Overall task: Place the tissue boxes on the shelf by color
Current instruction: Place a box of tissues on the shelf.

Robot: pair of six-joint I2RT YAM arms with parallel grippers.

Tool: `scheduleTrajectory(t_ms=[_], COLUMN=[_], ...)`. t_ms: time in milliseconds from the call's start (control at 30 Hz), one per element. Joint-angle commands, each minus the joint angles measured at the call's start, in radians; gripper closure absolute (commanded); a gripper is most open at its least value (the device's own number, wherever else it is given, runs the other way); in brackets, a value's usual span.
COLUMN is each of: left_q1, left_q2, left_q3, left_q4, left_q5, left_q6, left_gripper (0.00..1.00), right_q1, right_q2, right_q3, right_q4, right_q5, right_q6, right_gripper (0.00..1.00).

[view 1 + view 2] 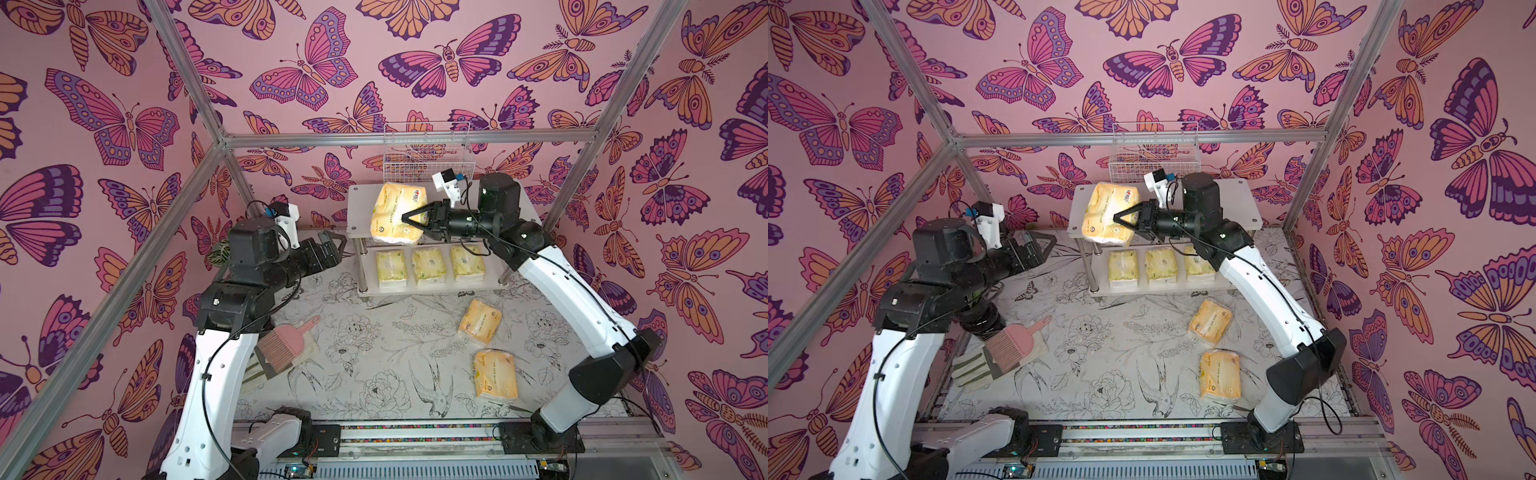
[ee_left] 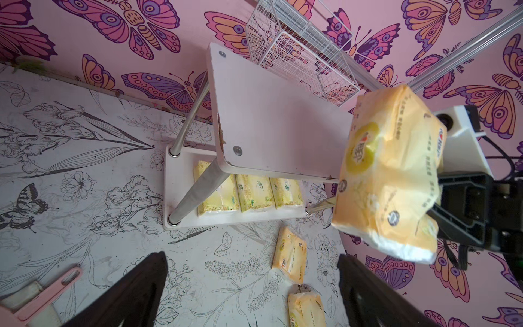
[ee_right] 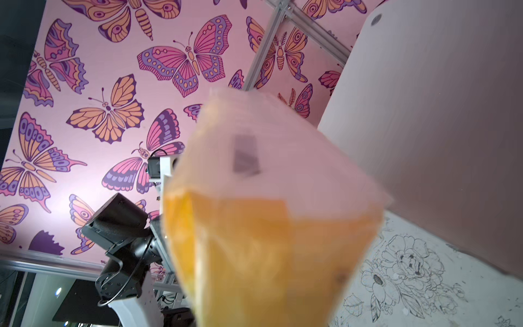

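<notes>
**A:** Right gripper (image 1: 405, 218), what is it doing?

**B:** Its jaws are standing only narrowly apart and clamping an orange-yellow plastic-wrapped tissue pack (image 1: 395, 208). They are biting one side so that the wrap is puckering. In the right wrist view the same pack (image 3: 268, 226) is filling the middle of the frame, blurred.

**A:** Where is that pack sitting?

**B:** It is hanging tilted over the top board of the white two-tier shelf with chrome legs (image 1: 361, 208). It is toward the board's left half and overlapping the front edge. It is probably riding clear of the board, though from above I cannot be sure.

**A:** Left gripper (image 1: 341, 245)?

**B:** It is hovering near the shelf's left end. In the left wrist view its fingers (image 2: 135, 283) are standing wide apart and gripping nothing.

**A:** The other packs?

**B:** Three pale lemon-yellow tissue packs (image 1: 429, 266) are lying side by side on the lower board. A second orange-yellow pack (image 1: 480, 321) and a third orange-yellow pack (image 1: 495, 374) are lying near each other on the flower-printed tabletop (image 1: 374, 332), in front of the shelf.
</notes>
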State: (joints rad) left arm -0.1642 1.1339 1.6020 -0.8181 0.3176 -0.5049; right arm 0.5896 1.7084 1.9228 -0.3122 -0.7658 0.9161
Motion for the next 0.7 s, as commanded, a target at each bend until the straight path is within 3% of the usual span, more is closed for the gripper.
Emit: scheduleTrajectory(t_ms=[0,233,533,600,667], left_q1=[0.01,0.011,0.01,0.011,0.011], left_q2=[0.02,0.014,0.0,0.003,0.003], left_q3=[0.012,-0.035,-0.066,-0.066,-0.066], left_q4=[-0.028,-0.022,-0.011,-0.007,-0.006], left_q5=[0.054,0.061,0.053,0.056,0.055], left_q6=[0.017,0.01,0.006,0.002,0.001], left_gripper=[0.0,0.0,0.0,0.0,0.0], right_q1=[-0.023,-0.047,-0.047,-0.047,-0.048], right_q2=[0.102,0.308,0.42,0.434,0.435], right_q3=[0.132,0.369,0.478,0.495,0.502], right_q4=[-0.046,-0.07,-0.127,-0.144,-0.161], right_q5=[-0.015,-0.029,-0.023,-0.022,-0.014], right_q6=[0.032,0.104,0.139,0.144,0.133], right_gripper=[0.76,0.73,0.71,0.67,0.54])
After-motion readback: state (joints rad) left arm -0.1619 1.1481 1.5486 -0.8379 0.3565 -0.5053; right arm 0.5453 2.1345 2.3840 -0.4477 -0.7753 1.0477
